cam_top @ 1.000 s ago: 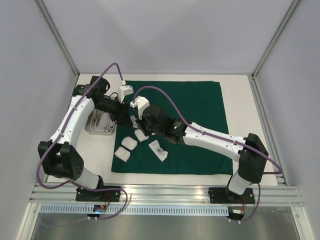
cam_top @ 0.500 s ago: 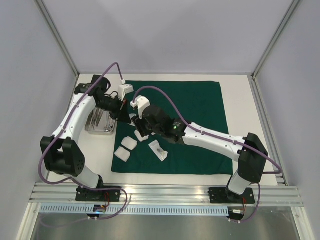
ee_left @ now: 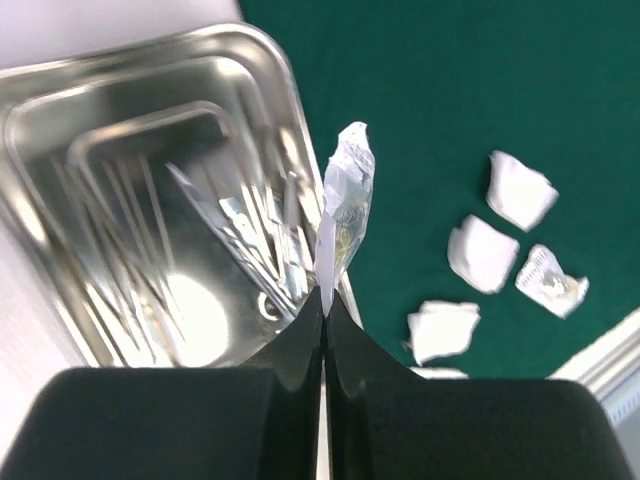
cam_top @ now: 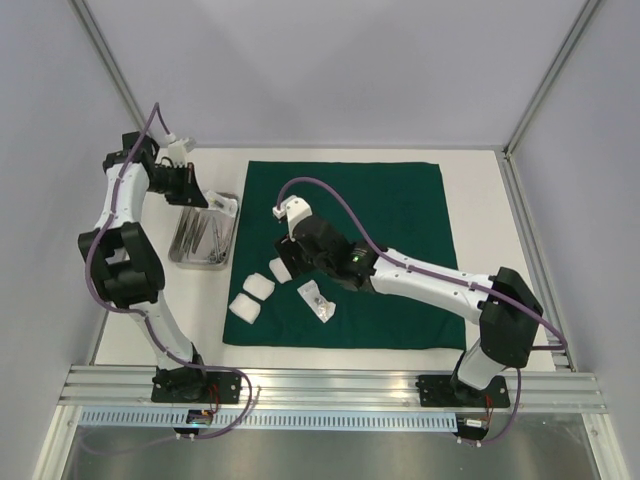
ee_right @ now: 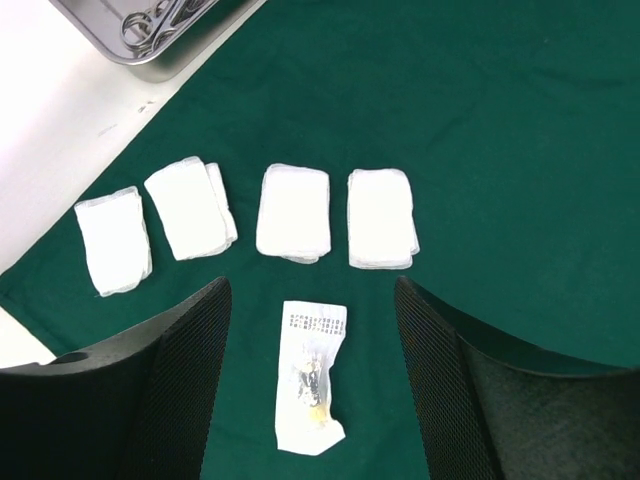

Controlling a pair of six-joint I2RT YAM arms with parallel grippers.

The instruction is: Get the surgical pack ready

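Tiny print lines at top of white packet (ee_right: 312, 375), illegible; no legible txt or labels elsewhere.

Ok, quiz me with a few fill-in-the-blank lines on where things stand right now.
1. The left claw is ____ on a small clear packet.
2. The right claw hangs ____ over a second packet lying on the green cloth.
3. ____ gauze squares lie in a row on that cloth.
4. The slim instruments lie in the steel ____.
Missing words: shut; open; four; tray.
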